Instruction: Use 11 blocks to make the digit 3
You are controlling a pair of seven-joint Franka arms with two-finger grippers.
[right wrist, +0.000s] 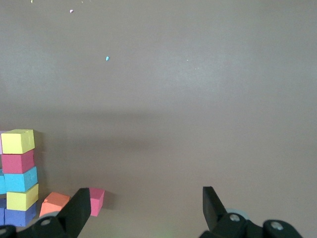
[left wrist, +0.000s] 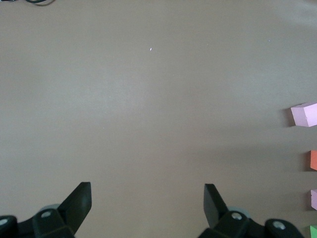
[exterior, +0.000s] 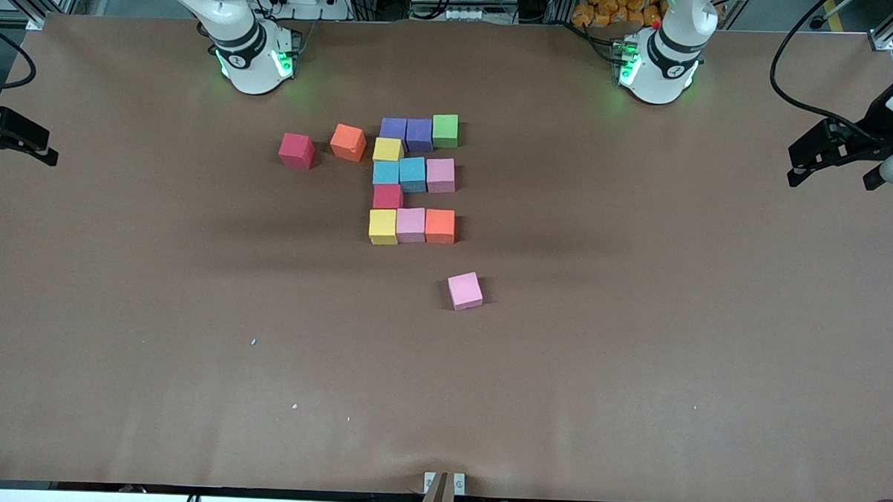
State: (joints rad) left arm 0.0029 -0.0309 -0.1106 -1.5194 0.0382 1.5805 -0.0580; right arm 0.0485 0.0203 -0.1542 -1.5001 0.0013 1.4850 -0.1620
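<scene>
Both jaws stand wide and empty: the left gripper (left wrist: pixel 147 201) and right gripper (right wrist: pixel 146 204) wait over bare table (exterior: pixel 637 324) at its ends. Eleven blocks (exterior: pixel 413 179) already sit mid-table as a mirrored 3. I'd call it done; three spares (exterior: pixel 464 291) lie loose nearby.

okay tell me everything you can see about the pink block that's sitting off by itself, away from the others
The lone pink block is a small, matte, foam-looking cube in light pink, with clean edges. It rests flat on the brown table, turned slightly askew to the table's edges. It lies nearer the front camera than the block cluster, apart from it, and touches nothing but the table. No gripper is near it.
</scene>
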